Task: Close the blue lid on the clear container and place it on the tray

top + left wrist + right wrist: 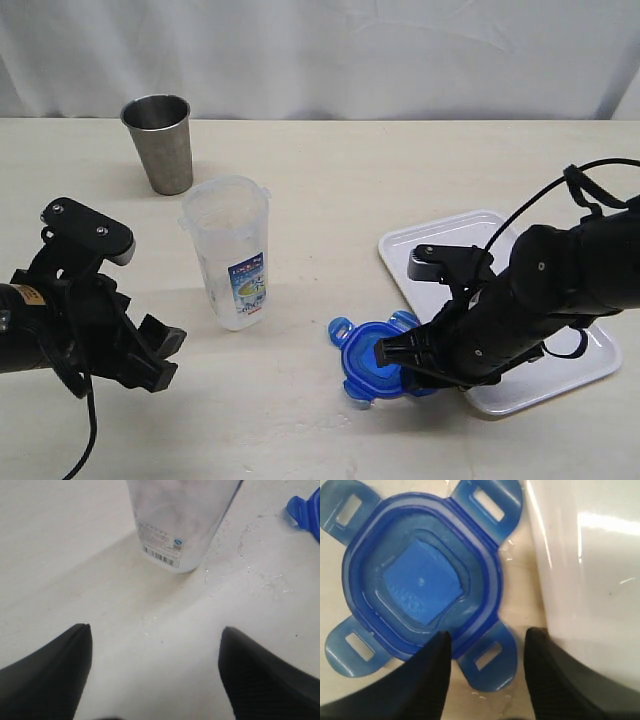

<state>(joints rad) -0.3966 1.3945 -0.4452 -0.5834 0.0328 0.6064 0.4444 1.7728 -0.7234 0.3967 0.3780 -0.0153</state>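
- The right pincer (388, 355) sits low over the blue lid (372, 362). The lid lies flat on the tabletop (330, 160) in the lower middle of the exterior view, just beside the near-left corner of the tray (470, 240).
- In the right wrist view, the pincer's jaws stand apart and empty. They straddle one snap flap (487, 660) at a corner of the lid, and nothing is clamped yet.
- A flap is thin and hinged, so pinching it alone would probably let the lid hang crooked. A grip reaching over the thicker rim would likely carry it more level for seating.
- The lid's recessed side, with the lighter blue centre, faces up. Whether that face goes down onto the container cannot be told.
- The clear container (228, 255) stands upright and open at centre-left of the exterior view, well apart from the lid.
- The left pincer (165, 358) is at the lower left, jaws apart and holding nothing. It points at the container's base, near it but not touching, and looks well placed to steady it.
- A steel cup (160, 140) stands at the upper left behind the container, clear of the likely path.
- Small droplets (267, 582) speckle the tabletop between container and lid, so the lid may be slippery.
- The tray's white rim lies just beside one right jaw, so closing or sliding could nudge the tray.
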